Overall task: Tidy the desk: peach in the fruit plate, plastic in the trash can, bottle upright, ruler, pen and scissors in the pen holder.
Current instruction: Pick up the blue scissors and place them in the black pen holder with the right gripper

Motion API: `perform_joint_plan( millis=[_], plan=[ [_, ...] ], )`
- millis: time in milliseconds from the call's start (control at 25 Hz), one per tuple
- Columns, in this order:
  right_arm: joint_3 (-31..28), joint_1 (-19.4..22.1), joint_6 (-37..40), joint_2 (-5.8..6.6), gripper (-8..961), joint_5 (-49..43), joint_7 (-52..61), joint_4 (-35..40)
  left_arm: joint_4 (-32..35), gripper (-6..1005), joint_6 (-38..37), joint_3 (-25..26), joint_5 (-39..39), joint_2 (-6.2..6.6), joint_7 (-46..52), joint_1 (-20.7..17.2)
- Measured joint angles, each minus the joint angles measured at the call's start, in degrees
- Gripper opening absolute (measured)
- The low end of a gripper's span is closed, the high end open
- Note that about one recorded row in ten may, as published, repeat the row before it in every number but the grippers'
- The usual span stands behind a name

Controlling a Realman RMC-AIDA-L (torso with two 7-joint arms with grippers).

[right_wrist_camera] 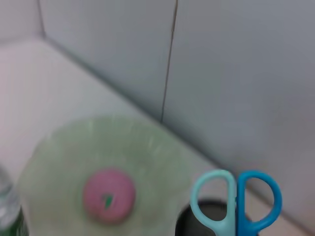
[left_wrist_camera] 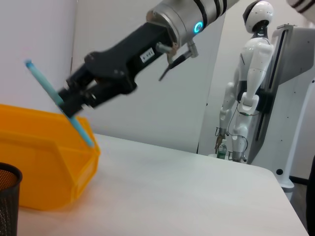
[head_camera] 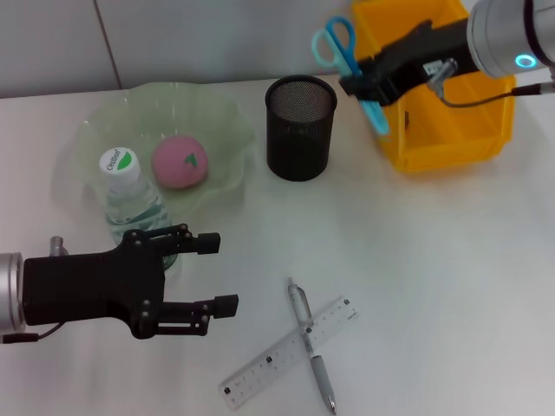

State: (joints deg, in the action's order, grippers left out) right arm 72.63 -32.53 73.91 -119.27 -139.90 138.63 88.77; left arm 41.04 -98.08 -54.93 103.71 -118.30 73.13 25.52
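Observation:
My right gripper (head_camera: 357, 82) is shut on the light blue scissors (head_camera: 336, 45), holding them in the air between the black mesh pen holder (head_camera: 300, 126) and the yellow trash can (head_camera: 442, 143). The handles point up and the covered blade (left_wrist_camera: 74, 120) slants down. The pink peach (head_camera: 180, 162) lies in the pale green fruit plate (head_camera: 221, 113). At the plate's front edge the bottle (head_camera: 130, 195) stands upright. Just in front of the bottle my left gripper (head_camera: 212, 274) is open and holds nothing. On the desk (head_camera: 416, 260) the silver pen (head_camera: 310, 347) lies crossed with the clear ruler (head_camera: 277, 360).
A wall runs along the desk's far edge behind the plate and the trash can. A white humanoid robot (left_wrist_camera: 251, 83) stands beyond the desk's far side in the left wrist view. Bare tabletop lies between the pen holder and the ruler.

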Motion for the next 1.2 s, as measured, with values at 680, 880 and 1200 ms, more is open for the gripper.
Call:
perform_joint_plan(
  millis=[680, 880, 1200],
  plan=[
    [-0.2, 4.7, -24.4, 0.00, 235, 44.5, -40.1, -26.4, 0.0, 816, 0.0, 0.3, 0.0, 0.00, 0.2, 0.2],
    [-0.3, 4.6, -25.3, 0.07, 234, 60.3, -57.8, -35.0, 0.0, 816, 0.0, 0.3, 0.0, 0.00, 0.3, 0.4],
    [-0.3, 4.4, -25.0, -0.04, 234, 74.1, -74.0, -43.5, 0.0, 815, 0.2, 0.3, 0.0, 0.00, 0.3, 0.6]
  ],
)
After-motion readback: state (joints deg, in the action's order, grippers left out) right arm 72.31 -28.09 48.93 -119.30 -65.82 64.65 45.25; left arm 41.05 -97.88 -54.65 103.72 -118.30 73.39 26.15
